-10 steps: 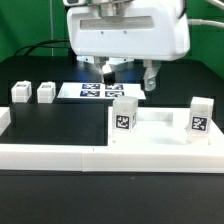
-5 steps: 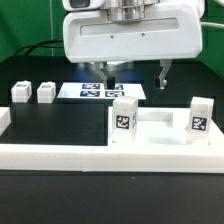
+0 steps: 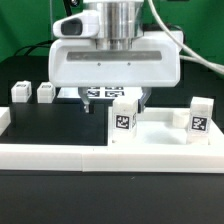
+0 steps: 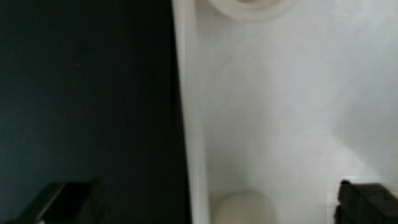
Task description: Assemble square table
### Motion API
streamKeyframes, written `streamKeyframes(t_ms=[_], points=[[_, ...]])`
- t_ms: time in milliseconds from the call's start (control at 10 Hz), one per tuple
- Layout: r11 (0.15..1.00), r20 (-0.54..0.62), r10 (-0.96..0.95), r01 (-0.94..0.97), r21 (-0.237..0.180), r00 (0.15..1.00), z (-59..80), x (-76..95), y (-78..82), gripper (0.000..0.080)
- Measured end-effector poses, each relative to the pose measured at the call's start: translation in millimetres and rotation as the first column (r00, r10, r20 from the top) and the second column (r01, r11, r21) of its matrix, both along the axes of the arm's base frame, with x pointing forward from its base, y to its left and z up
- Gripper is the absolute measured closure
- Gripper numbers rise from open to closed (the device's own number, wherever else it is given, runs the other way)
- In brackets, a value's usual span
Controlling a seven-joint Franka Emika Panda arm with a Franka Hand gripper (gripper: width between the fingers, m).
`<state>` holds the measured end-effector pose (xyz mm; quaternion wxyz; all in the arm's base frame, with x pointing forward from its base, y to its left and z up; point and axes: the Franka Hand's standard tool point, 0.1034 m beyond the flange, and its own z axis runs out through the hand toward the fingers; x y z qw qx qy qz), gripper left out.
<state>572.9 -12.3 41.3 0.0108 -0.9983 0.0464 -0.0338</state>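
Observation:
The square table's white slab (image 3: 160,122) lies at the exterior view's right, behind the low wall. Two tagged white legs (image 3: 124,117) (image 3: 198,116) stand upright at its near corners. Two more tagged legs (image 3: 19,92) (image 3: 46,92) lie on the black table at the left. My gripper (image 3: 114,99) hangs low over the slab's far left part, open and empty. In the wrist view the gripper (image 4: 215,200) shows dark fingertips (image 4: 64,200) wide apart, straddling the slab's edge (image 4: 267,110). Two blurred round shapes (image 4: 249,8) (image 4: 240,207) show on the slab.
The marker board (image 3: 103,92) lies flat behind the slab, partly hidden by my gripper. A long low white border wall (image 3: 90,156) runs along the front, with a raised end at the left (image 3: 4,118). The table top is black (image 3: 60,122).
My gripper has moved toward the exterior view's left and come lower, now covering more of the marker board. The legs and slab have not moved.

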Motion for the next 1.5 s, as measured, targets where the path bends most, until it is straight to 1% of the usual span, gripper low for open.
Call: streamKeyframes(t_ms=[100, 200, 400, 700, 800, 900, 1000, 1100, 1200, 1300, 1500], points=[[1.000, -0.011, -0.009, 0.009, -0.010, 1.000, -7.8, -0.1, 2.1, 0.0150], [1.000, -0.019, -0.003, 0.003, -0.012, 1.000, -12.6, -2.1, 4.2, 0.0150], [1.000, -0.028, -0.012, 0.012, -0.011, 1.000, -15.2, -1.9, -3.1, 0.0150], [1.000, -0.050, -0.031, 0.031, -0.001, 0.998, -16.7, -3.2, -2.1, 0.0150], [1.000, -0.050, -0.031, 0.031, -0.001, 0.998, -16.9, -3.4, -2.3, 0.0279], [1.000, -0.050, -0.031, 0.031, -0.001, 0.998, -17.0, -3.5, -2.4, 0.0426], [1.000, -0.050, -0.032, 0.032, -0.001, 0.998, -17.0, -3.5, -2.5, 0.0426], [0.999, -0.050, -0.032, 0.032, -0.001, 0.998, -17.0, -3.5, -2.6, 0.0602], [0.999, -0.050, -0.032, 0.032, -0.001, 0.998, -17.0, -3.5, -2.7, 0.0602], [1.000, -0.051, -0.024, 0.024, -0.003, 0.998, -17.1, -3.8, -2.8, 0.0740], [1.000, -0.053, -0.010, 0.009, -0.009, 0.999, -17.1, -3.9, -2.9, 0.0740]])
